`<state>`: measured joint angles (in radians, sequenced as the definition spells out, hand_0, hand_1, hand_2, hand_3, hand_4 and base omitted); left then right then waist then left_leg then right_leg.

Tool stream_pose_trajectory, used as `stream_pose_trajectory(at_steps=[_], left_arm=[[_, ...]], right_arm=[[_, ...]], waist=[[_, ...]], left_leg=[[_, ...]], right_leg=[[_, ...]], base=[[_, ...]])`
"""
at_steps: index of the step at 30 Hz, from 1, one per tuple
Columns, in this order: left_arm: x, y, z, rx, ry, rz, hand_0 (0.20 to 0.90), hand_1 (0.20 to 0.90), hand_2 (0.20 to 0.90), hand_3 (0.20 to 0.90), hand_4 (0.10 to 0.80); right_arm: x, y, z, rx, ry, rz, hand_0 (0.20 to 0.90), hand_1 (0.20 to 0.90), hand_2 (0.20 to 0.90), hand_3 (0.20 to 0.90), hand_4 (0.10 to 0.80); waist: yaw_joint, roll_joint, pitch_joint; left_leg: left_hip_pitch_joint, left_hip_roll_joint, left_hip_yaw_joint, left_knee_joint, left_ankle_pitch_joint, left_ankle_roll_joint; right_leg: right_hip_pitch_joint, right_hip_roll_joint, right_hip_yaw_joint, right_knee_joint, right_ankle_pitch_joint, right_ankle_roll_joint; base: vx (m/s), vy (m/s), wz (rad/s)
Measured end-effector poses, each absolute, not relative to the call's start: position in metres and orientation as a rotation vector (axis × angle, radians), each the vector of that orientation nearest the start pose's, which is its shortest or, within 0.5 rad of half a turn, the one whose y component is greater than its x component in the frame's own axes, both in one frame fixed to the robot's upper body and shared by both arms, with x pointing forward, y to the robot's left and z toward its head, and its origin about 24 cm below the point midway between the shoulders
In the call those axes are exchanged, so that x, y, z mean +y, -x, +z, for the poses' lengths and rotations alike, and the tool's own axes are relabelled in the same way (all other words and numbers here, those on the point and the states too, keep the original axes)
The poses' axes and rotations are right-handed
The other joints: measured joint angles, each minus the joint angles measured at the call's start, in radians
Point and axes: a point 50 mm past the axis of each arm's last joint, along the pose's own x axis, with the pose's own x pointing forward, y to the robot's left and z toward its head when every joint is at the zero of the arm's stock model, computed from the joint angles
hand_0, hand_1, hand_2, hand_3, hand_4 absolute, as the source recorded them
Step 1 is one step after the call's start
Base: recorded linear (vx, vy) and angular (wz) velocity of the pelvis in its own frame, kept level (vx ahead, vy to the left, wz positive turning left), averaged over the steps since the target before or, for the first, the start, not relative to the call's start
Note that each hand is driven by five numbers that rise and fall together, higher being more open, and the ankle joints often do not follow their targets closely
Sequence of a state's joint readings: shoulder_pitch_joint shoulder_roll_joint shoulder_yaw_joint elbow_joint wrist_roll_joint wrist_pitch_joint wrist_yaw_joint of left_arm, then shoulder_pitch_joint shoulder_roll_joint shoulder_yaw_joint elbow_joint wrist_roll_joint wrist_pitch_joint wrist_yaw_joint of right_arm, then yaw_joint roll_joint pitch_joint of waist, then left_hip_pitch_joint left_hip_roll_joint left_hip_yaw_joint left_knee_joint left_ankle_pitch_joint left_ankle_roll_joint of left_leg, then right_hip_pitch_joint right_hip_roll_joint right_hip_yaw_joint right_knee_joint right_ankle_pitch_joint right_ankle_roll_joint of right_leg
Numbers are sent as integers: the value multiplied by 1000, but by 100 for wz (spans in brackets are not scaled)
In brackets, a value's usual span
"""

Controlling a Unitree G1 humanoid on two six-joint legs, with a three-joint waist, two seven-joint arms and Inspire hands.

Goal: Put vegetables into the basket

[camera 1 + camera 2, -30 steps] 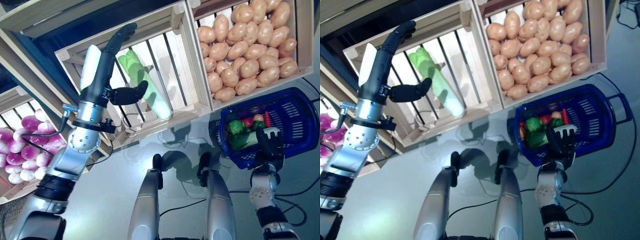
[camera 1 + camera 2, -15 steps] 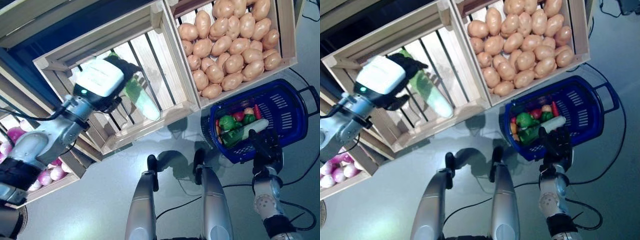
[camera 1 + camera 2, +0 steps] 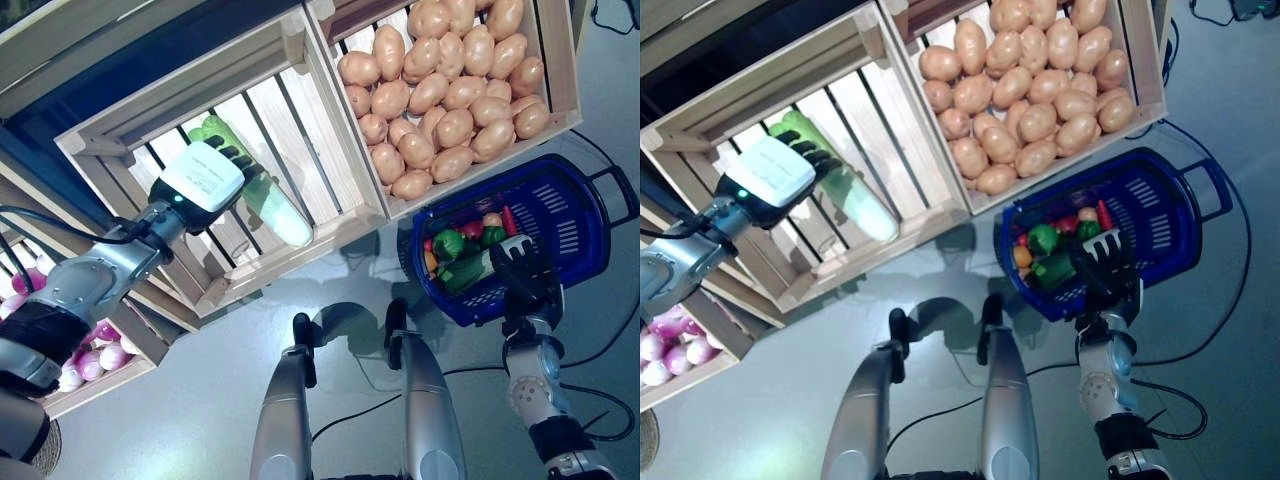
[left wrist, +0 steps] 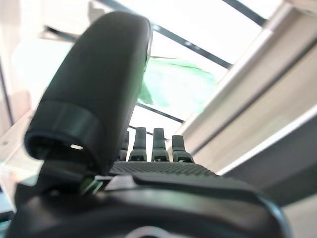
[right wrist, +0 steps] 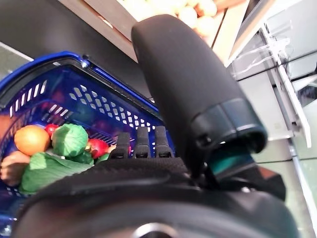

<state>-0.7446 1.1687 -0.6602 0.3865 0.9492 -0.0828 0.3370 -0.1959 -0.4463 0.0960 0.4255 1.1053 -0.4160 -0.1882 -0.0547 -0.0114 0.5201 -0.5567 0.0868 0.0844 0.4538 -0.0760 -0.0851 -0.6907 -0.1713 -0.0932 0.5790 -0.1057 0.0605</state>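
A long vegetable, leafy green at one end and pale at the other, lies in a slatted wooden crate on the stand. My left hand reaches into that crate, open, with its straight fingers over the vegetable's green end. It also shows past the fingers in the left wrist view. The blue basket stands on the floor at the right. It holds green, red and orange vegetables. My right hand is open just at the basket's near rim.
More wooden crates stand tilted on the stand, right behind the basket. Another low crate stands at the far left. Grey floor lies between the stand and me.
My left hand has turned from upright to palm-down and gone down into the crate onto the long green vegetable. The camera has shifted. My right hand has stayed by the basket.
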Motion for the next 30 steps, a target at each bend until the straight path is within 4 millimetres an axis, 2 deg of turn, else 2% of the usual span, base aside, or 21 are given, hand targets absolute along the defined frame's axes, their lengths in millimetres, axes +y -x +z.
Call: stream_pose_trajectory(at_steps=[5, 9, 15, 24, 30], left_arm=[[288, -334, 204, -442, -2294, 95, 900, 900, 900, 900, 800], [297, -334, 203, -396, -2326, 127, 900, 900, 900, 900, 800], [309, -331, 206, -492, -2319, 260, 900, 900, 900, 900, 800], [312, -332, 204, -627, -2263, 364, 900, 900, 900, 900, 800], [304, -338, 194, -671, -2202, 360, 900, 900, 900, 900, 800]], right_arm=[[-270, -279, 46, -143, -607, -421, 900, 900, 900, 900, 800], [-267, -279, 48, -143, -610, -404, 900, 900, 900, 900, 800], [-259, -283, 57, -166, -608, -351, 900, 900, 900, 900, 800], [-257, -285, 59, -168, -609, -341, 900, 900, 900, 900, 800], [-256, -286, 60, -170, -610, -338, 900, 900, 900, 900, 800]], waist=[[-14, 1, 0], [-14, 1, 0], [-15, 1, 1], [-23, 0, 0], [-38, 0, 0]], left_leg=[[-15, 6, 2, -10, 7, -4], [-16, 16, 5, -11, 9, -8], [-17, 25, 16, -11, 9, -10], [-51, 32, 14, 5, 9, -11], [-104, 40, 6, 34, 7, -19]], right_leg=[[-20, 4, 0, -1, -1, -1], [-26, 14, -2, 0, -3, -16], [-30, 20, -2, 10, -6, -20], [-65, 25, 0, 23, -12, -23], [-110, 33, -2, 39, -8, -31]], base=[[-8, -1, 1], [-1, -4, -2], [-6, 22, -1], [-2, 4, 0], [-2, 3, 1]])
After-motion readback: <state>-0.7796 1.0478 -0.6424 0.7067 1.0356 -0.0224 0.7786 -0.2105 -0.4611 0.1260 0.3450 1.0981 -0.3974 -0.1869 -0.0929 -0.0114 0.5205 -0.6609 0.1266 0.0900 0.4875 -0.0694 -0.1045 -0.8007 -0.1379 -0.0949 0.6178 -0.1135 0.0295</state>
